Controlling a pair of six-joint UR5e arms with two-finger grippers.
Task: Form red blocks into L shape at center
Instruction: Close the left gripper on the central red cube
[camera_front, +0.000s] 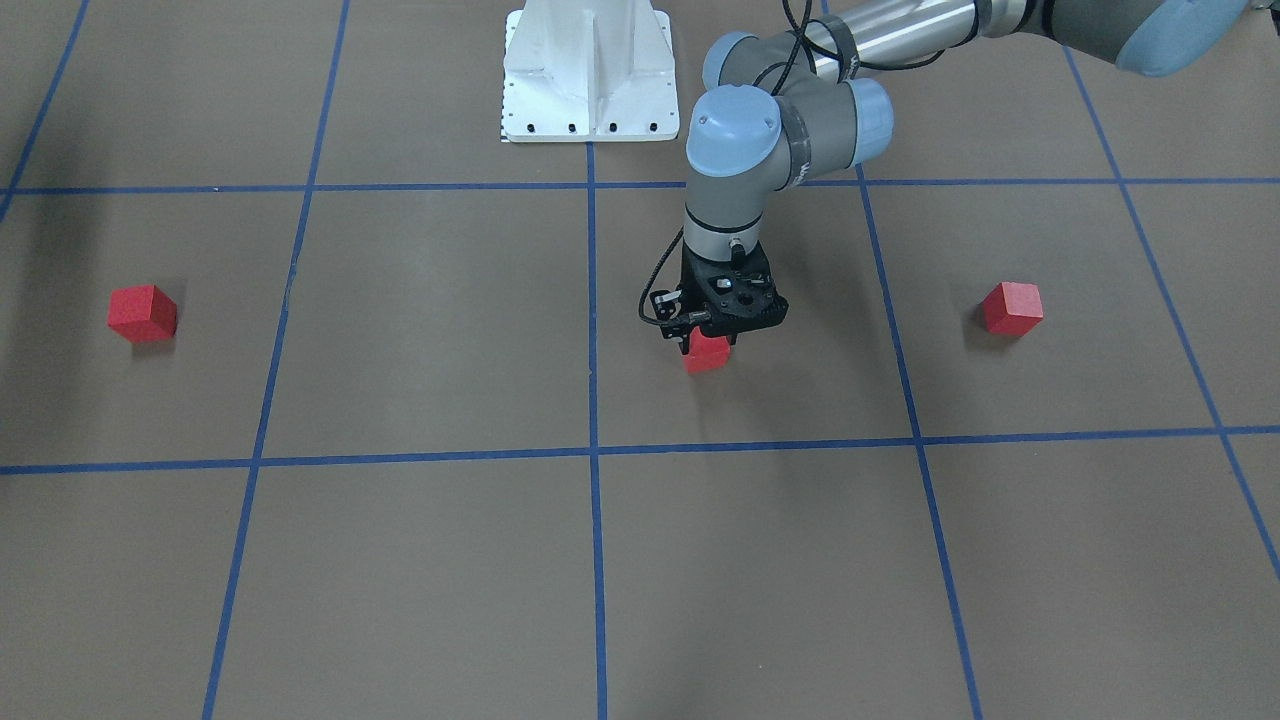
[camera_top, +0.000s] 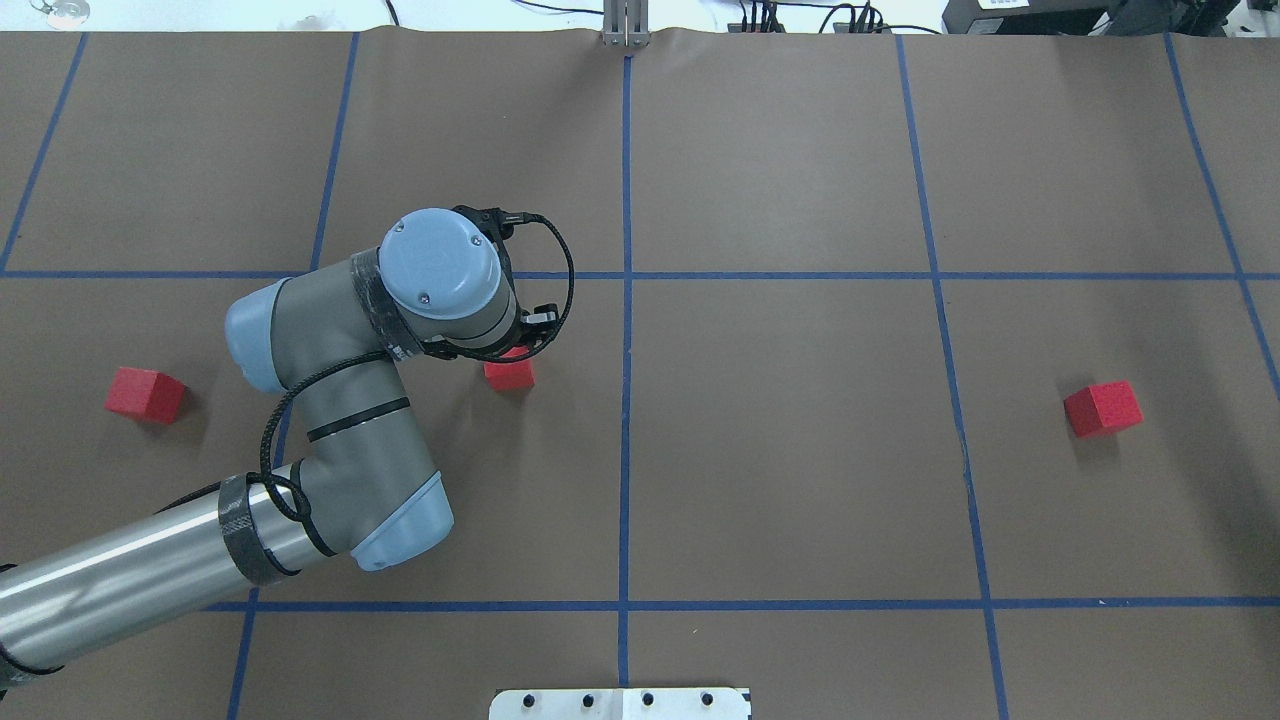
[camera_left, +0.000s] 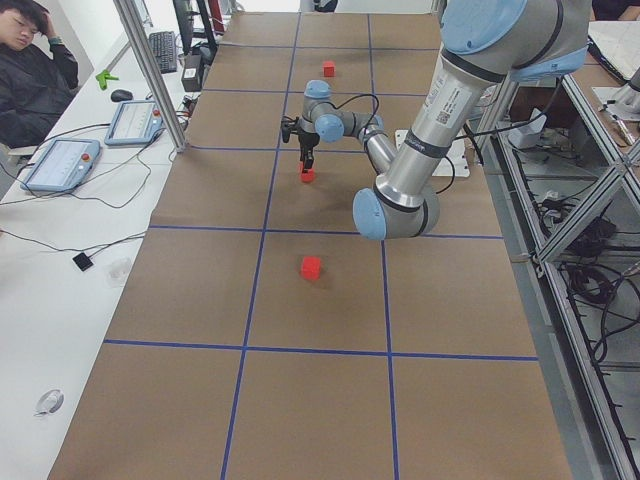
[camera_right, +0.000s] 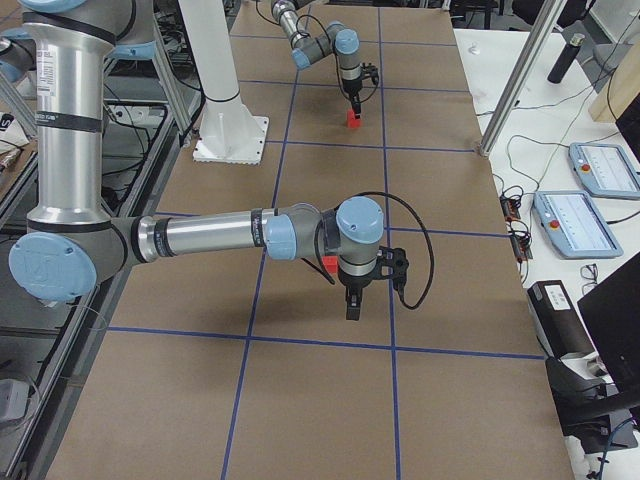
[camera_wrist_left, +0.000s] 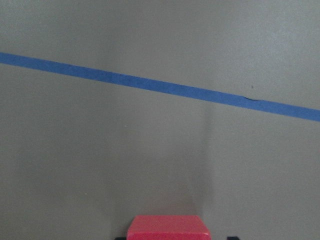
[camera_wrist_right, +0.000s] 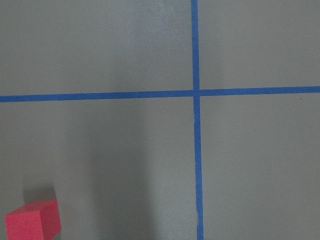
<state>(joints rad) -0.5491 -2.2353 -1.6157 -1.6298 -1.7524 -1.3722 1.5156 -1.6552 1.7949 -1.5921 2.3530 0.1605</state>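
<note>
Matte cubic red block (camera_front: 706, 358) | between left gripper (camera_front: 707, 345) jaws | smooth brown surface (camera_front: 450, 330)

Three small matte red cubes lie in one row across the brown gridded paper table (camera_top: 800, 450), well apart from one another. The left red cube (camera_top: 145, 393) is far on the robot's left side, and the right red cube (camera_top: 1102, 408) is far on its right. The middle red cube (camera_top: 509, 372) lies just left of the middle tape line. It is near the centre crossing of two blue tape lines (camera_top: 625, 275), on the robot's side of it. The black two-finger left gripper (camera_front: 706, 347) stands directly over this cube, with one finger at each side. The white metal robot base (camera_front: 590, 75) stands on the middle tape line, at the robot's edge of the table. In the right side view, the right gripper (camera_right: 352, 305) hangs near the right red cube.
</note>
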